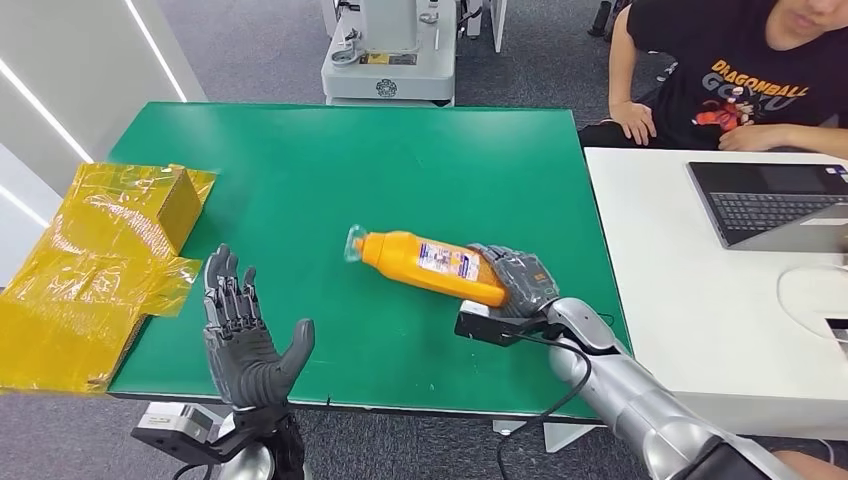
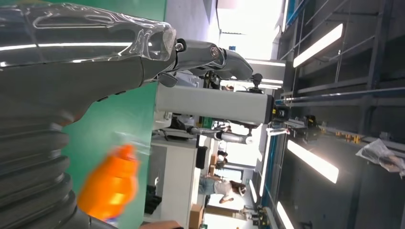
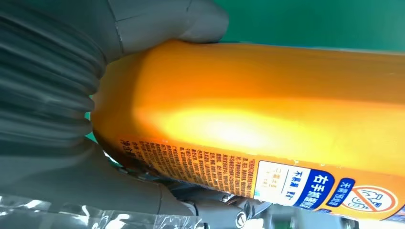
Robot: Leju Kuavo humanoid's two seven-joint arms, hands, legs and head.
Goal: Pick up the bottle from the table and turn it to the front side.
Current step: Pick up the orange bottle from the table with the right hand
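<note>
Crumpled yellow packaging (image 1: 100,265) lies on the left edge of the green table (image 1: 300,170), and just beside it the left hand (image 1: 245,340) stands upright, fingers spread, holding nothing. Toward the table's right, the right hand (image 1: 520,282) grips the base of the orange bottle (image 1: 430,262), which lies tilted with its clear cap pointing left. A person (image 1: 740,75) sits beyond a white desk (image 1: 700,300) with a laptop (image 1: 770,200).

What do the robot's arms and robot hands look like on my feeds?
Both robot hands, left and right, are dark grey with segmented fingers. The right arm is silver metal with a black cable looping beside it and a black box at the wrist. Wrist views show grey ribbed covers and clear plastic wrap.
</note>
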